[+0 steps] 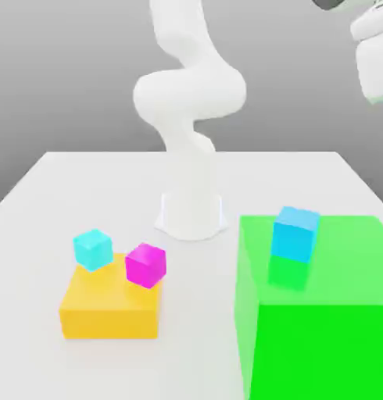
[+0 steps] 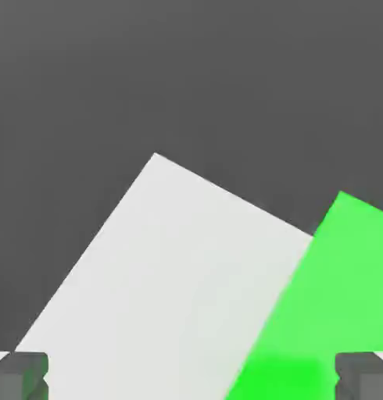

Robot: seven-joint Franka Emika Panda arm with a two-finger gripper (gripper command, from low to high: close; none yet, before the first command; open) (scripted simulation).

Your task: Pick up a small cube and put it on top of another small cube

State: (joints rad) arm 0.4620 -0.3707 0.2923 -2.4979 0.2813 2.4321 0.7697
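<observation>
A small cyan cube and a small magenta cube rest on the top of a flat orange-yellow block at the exterior view's left. A light-blue cube stands on a large green block at the exterior view's right. My gripper is open, its two dark fingertips far apart with nothing between them. It hangs high above the white table and the green block.
The arm's white base stands at the middle back of the table. Its upper links reach over the exterior view's top right corner. Dark floor lies beyond the table's edges.
</observation>
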